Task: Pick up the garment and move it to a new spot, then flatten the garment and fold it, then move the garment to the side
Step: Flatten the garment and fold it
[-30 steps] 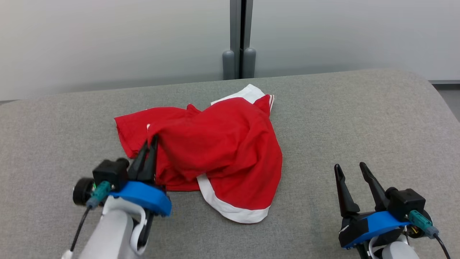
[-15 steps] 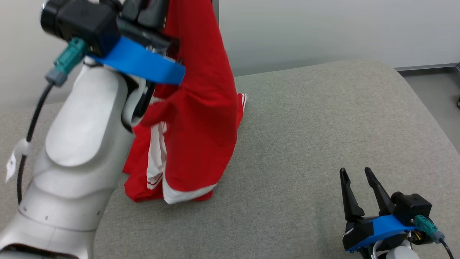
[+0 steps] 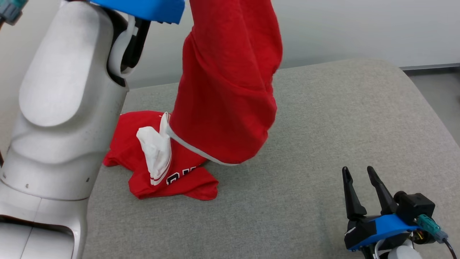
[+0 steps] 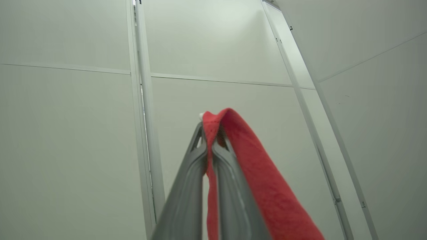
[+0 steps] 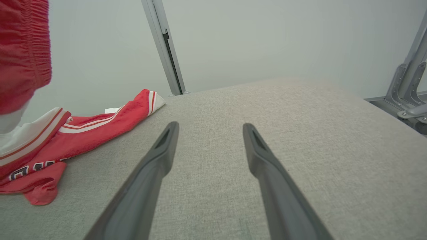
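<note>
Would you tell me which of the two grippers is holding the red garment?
The left gripper, shut on the garment; the right gripper stands open and empty.

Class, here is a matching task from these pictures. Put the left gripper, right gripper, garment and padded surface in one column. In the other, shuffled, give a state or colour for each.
Column one:
1 left gripper
2 right gripper
3 garment
4 padded surface

Column two:
a plain grey
b open, holding nothing
c red with white trim, partly lifted, partly lying
d shut on red cloth

Pairs: 1-d; 2-b; 3-c; 4-a
</note>
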{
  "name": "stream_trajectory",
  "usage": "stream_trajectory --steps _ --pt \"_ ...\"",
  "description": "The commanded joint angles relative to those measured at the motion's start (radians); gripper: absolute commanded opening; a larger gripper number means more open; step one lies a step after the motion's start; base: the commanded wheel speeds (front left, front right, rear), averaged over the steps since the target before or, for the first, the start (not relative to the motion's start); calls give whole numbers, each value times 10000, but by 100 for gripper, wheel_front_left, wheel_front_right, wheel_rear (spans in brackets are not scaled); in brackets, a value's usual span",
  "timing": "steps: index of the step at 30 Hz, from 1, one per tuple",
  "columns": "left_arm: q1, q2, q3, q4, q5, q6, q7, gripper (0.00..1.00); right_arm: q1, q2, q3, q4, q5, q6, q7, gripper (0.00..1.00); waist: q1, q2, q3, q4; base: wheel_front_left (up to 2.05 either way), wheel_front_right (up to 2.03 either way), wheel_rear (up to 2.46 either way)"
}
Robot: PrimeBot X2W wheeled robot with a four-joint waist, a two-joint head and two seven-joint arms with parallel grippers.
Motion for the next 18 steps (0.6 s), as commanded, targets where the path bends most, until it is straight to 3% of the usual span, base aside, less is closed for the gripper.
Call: stream_trajectory --steps 1,8,18 --pt "236 40 96 32 18 -9 -28 0 -27 -25 -40 -75 -74 5 -35 100 0 0 59 230 0 0 0" --pt "764 209 356 -191 73 -9 -27 0 -39 -25 -125 -175 -232 5 -36 100 0 0 48 1039 0 0 0" --pt "1763 539 948 -720 159 35 -30 0 -88 -24 -141 -427 -424 5 -35 100 0 0 84 3181 0 0 0"
